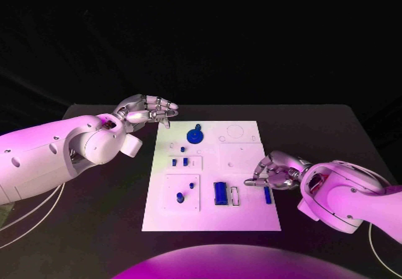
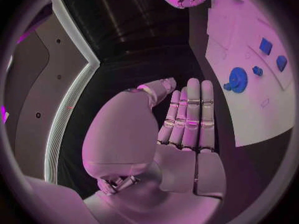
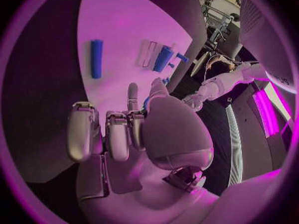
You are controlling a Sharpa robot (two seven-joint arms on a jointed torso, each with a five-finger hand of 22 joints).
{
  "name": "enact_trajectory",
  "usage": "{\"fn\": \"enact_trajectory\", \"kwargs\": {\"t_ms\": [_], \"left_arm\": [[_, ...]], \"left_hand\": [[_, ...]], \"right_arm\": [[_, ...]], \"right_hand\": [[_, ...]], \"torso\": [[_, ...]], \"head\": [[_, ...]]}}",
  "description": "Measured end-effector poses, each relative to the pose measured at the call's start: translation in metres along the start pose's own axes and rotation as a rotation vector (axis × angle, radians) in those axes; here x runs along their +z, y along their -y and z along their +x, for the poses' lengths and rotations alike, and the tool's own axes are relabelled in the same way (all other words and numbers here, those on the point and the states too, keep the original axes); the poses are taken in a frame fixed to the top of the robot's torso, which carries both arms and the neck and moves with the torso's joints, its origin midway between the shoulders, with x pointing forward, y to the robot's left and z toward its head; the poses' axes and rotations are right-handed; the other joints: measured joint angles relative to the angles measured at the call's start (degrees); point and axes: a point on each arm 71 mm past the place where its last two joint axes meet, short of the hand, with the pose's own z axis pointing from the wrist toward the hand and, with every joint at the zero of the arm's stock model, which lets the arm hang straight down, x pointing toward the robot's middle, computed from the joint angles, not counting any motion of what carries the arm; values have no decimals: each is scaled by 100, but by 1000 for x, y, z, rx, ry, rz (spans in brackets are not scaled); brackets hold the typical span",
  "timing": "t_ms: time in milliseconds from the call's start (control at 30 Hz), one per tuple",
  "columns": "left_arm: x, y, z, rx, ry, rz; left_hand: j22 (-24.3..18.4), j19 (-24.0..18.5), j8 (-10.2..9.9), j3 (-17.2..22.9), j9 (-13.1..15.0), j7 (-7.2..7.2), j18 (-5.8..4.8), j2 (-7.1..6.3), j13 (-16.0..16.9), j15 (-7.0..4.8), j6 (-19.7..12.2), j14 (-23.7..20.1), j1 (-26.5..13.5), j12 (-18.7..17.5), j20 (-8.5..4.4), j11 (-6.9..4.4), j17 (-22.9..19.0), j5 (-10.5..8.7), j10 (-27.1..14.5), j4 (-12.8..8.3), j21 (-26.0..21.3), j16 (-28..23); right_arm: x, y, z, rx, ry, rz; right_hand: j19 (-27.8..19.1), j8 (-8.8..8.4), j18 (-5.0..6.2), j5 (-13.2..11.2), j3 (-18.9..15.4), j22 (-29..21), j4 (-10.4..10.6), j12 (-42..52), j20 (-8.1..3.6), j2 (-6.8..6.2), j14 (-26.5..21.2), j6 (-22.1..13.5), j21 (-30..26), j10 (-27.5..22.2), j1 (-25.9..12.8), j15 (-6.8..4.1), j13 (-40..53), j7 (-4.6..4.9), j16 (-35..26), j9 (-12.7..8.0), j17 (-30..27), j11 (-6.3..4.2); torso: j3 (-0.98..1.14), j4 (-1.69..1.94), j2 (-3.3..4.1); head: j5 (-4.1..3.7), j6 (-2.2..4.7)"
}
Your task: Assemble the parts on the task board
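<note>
The white task board (image 1: 243, 218) lies in the middle of the black table. On it are a blue gear (image 1: 195, 136), a large blue block (image 1: 220, 192), a slim blue bar (image 1: 267, 195) and several small blue pieces. My right hand (image 1: 275, 171) hovers over the board's right edge, just beyond the bar, with its fingers (image 3: 118, 129) curled in and nothing plainly in them. The bar (image 3: 96, 58) and block (image 3: 163, 58) lie ahead of it. My left hand (image 1: 149, 110) is raised off the board's far left corner, fingers (image 2: 187, 114) straight and empty, with the gear (image 2: 237, 79) beside it.
Bare black tabletop (image 1: 100, 232) runs round the board on all sides. The table's far edge (image 1: 210, 105) lies just behind the left hand. Empty outlines and recesses mark the board's far right part (image 1: 234, 139).
</note>
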Motion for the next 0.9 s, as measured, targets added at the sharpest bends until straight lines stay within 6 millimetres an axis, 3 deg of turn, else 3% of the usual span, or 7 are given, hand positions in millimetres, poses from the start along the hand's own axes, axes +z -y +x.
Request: {"fn": "enact_trajectory", "kwargs": {"t_ms": [167,300,500,900], "left_arm": [[1,0,1,0,-2,1],[1,0,1,0,-1,1],[2,-1,1,0,-2,-1],[1,-2,1,0,-2,-3]], "left_hand": [[0,0,0,0,0,0,0,0,0,0,0,0,0,0,0,0,0,0,0,0,0,0],[0,0,0,0,0,0,0,0,0,0,0,0,0,0,0,0,0,0,0,0,0,0],[1,0,0,0,0,0,0,0,0,0,0,0,0,0,0,0,1,0,0,0,0,0],[1,0,0,0,-4,0,0,0,0,0,0,0,0,0,0,0,1,0,0,0,0,0]], "right_arm": [[-7,17,-9,-26,34,31],[-11,28,-6,-57,41,48],[-14,35,-1,-102,47,55],[-14,40,14,-154,37,62]], "right_hand": [[0,-137,0,0,-16,0,16,-80,0,-79,-16,-62,0,-9,289,25,2,62,0,-28,-1,31],[1,-187,0,0,-16,-1,16,-109,41,-62,5,-62,0,-4,407,45,2,62,0,-44,-1,36],[0,-199,0,0,-16,-1,16,-109,41,-45,5,-62,0,-4,481,45,2,62,0,-47,-1,36],[0,-209,1,0,-32,-2,31,-109,40,-45,5,2,0,-4,481,45,2,41,0,-47,-2,36]], "torso": [[0,-9,-7],[0,-23,-16],[3,-41,-34],[-1,-34,-31]], "head": [[-45,-19],[-59,-42],[-52,-48],[-112,-34]]}}
